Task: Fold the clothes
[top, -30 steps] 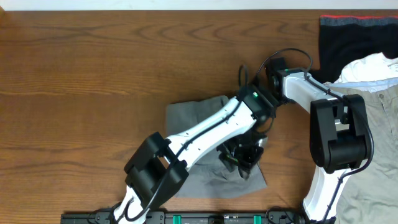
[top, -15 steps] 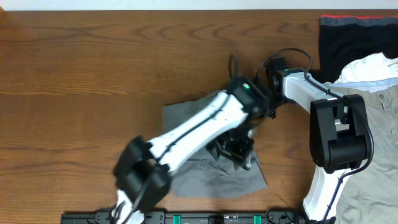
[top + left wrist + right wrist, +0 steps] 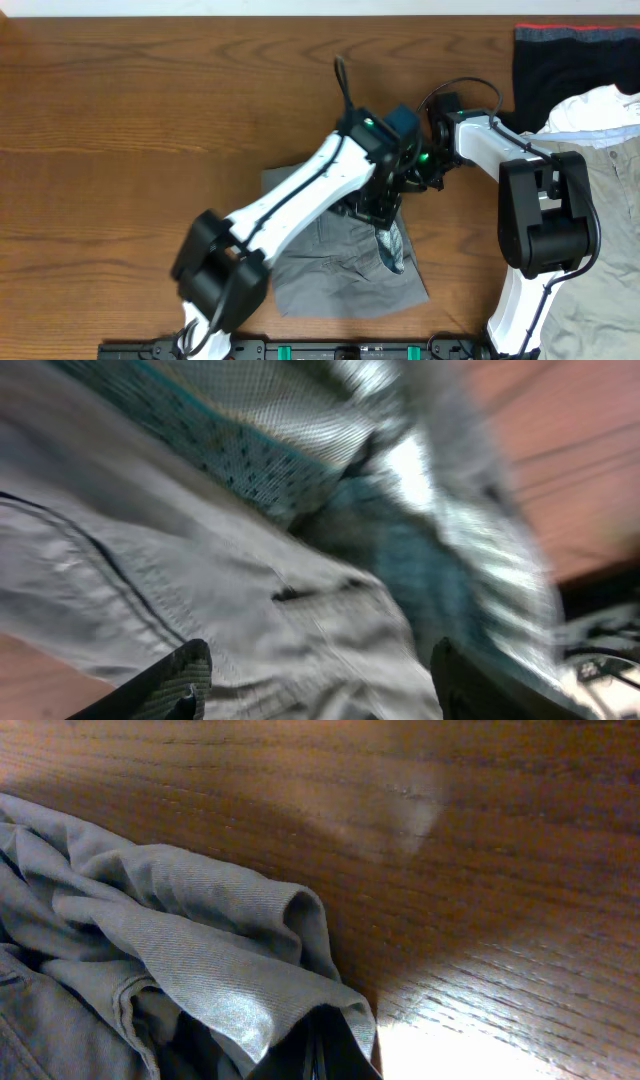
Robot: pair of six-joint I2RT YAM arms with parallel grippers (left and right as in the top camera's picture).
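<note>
The grey shorts (image 3: 335,275) lie crumpled at the table's front middle, with a strip of pale patterned lining (image 3: 390,245) turned up. My left gripper (image 3: 383,208) hovers over their upper right part. In the blurred left wrist view its fingers (image 3: 320,685) are spread wide over the grey cloth (image 3: 200,590) and lining (image 3: 290,420), holding nothing. My right gripper (image 3: 418,168) is at the shorts' upper right corner. In the right wrist view its jaws (image 3: 318,1050) are shut on a fold of the grey shorts (image 3: 200,950).
A black garment with a red edge (image 3: 560,60) lies at the back right. A white cloth (image 3: 600,108) and beige-khaki trousers (image 3: 615,210) lie at the right edge. Bare wood table (image 3: 150,120) stretches to the left and back.
My left arm has swung away from me and to the left, its gripper moving away from the shorts' lower right. The lining strip now shows. The right arm has not moved.
</note>
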